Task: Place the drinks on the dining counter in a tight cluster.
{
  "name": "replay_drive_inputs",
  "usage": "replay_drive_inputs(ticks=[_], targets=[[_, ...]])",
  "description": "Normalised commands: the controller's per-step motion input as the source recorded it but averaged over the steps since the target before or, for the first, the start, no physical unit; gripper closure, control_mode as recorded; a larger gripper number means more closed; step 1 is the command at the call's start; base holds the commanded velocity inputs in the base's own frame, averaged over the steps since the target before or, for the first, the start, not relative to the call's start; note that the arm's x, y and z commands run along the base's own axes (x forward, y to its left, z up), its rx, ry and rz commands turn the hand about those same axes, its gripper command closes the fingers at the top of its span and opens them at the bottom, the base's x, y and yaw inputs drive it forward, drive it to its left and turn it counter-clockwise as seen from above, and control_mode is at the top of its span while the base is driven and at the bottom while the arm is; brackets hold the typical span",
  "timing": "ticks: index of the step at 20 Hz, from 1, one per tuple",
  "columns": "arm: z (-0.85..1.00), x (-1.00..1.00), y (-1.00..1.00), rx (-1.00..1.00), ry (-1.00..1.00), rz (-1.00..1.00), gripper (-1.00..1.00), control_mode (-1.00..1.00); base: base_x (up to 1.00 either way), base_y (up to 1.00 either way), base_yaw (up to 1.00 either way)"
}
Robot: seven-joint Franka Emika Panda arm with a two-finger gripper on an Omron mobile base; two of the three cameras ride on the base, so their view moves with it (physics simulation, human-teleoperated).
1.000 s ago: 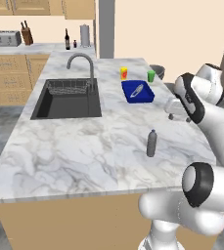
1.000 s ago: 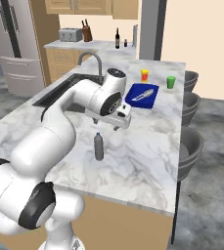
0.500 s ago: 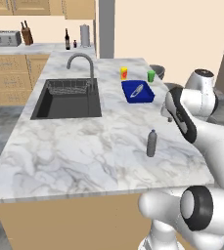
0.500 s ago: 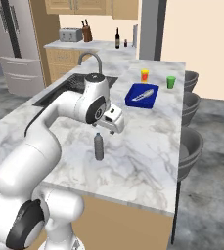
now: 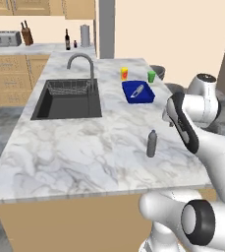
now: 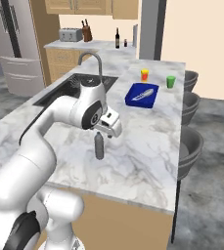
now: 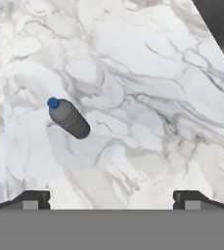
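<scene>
A small grey bottle (image 5: 152, 143) (image 6: 99, 145) with a blue cap stands upright on the dining counter (image 5: 74, 152) (image 6: 143, 146), near its right edge. My gripper (image 6: 108, 131) (image 7: 111, 199) hovers just above and beside it, open wide with nothing between the fingertips. In the hand view the grey bottle (image 7: 68, 117) lies up and left of the fingers, apart from them, on the marble (image 7: 152, 97). The tall dark wine bottle (image 5: 67, 39) (image 6: 117, 38) and the small reddish bottle (image 5: 75, 44) (image 6: 125, 43) stand on the far back counter.
A blue tray (image 5: 138, 92) holding a utensil, a yellow cup (image 5: 124, 73) and a green cup (image 5: 151, 76) sit at the island's far right. The black sink (image 5: 67, 98) and steel faucet (image 5: 84, 66) take up the far left. Dark stools (image 6: 189, 146) line the right side.
The hand has shifted a little toward the island's near edge, above the grey bottle, as the arm folded. The bottle has not moved and the jaws stay open.
</scene>
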Motion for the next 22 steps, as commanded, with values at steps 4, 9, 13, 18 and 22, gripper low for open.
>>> replay_drive_inputs(ticks=[4, 9, 13, 18, 22], targets=[[0.00, 0.00, 0.00, 0.00, 0.00, 0.00, -1.00, 1.00, -0.94, 0.31, -0.26], [0.00, 0.00, 0.00, 0.00, 0.00, 0.00, -1.00, 1.00, -0.74, 0.78, -0.51], [0.00, 0.00, 0.00, 0.00, 0.00, 0.00, -1.00, 1.00, -0.63, 0.99, -0.31], [0.00, 0.00, 0.00, 0.00, 0.00, 0.00, -1.00, 1.00, -0.64, 1.00, 0.07], [0.00, 0.00, 0.00, 0.00, 0.00, 0.00, -1.00, 1.00, -0.23, 1.00, 0.34]])
